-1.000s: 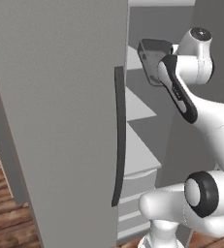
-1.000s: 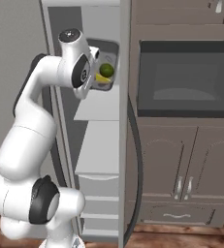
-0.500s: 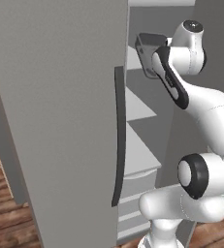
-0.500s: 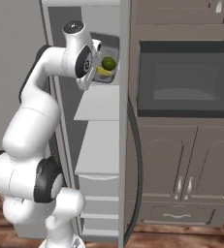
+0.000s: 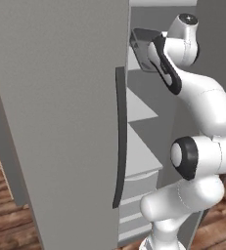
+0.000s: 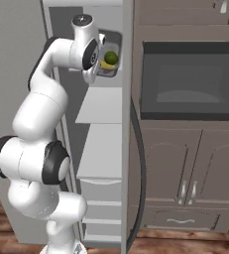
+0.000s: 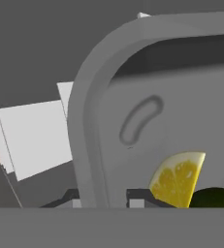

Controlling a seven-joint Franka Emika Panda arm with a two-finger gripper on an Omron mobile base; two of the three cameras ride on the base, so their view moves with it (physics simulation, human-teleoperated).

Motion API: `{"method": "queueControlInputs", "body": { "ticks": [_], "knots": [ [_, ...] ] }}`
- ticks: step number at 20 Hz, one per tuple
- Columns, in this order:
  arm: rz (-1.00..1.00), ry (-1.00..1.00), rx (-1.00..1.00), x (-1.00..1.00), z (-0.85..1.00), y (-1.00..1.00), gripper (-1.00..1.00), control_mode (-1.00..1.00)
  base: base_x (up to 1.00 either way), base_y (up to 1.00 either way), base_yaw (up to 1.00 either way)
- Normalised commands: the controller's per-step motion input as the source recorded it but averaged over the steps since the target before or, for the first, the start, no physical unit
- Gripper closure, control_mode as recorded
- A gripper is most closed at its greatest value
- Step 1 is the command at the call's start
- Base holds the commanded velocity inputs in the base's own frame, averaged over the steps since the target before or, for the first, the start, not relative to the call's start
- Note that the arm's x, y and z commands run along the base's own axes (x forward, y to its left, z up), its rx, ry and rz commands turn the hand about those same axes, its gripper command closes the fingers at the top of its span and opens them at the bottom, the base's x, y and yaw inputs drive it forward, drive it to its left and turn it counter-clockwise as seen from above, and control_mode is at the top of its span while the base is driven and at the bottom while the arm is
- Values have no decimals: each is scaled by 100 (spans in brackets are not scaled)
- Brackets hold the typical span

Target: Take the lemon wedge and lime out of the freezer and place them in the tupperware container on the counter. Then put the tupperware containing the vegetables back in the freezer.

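Tub lifted up into the freezer's top shelf

Left base view: the tupperware container has risen higher inside the freezer. Right base view: lime and lemon wedge ride inside, so only setting down remains. Hand view: the gripper stays pinched nearly shut on the tub's rim.

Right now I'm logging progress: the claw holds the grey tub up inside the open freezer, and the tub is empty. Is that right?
Not quite. The tub is not empty: the lemon wedge and the lime lie in it, as the hand view and right base view show. The claw does grip its rim, up in the open freezer.
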Motion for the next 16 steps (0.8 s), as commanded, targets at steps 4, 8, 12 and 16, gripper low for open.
{"method": "queueControlInputs", "body": {
  "ticks": [4, 8, 12, 16],
  "knots": [
    [13, 0, 0, 35, -6, 8, 100, -100, 0, 0, 0],
    [11, 0, 0, 18, 0, 0, 100, -100, 0, 0, 0],
    [8, -4, 0, 12, 0, 0, 100, -100, 0, 0, 0],
    [7, -1, 0, 24, 0, 4, 100, -100, 0, 0, 0]
  ]
}}
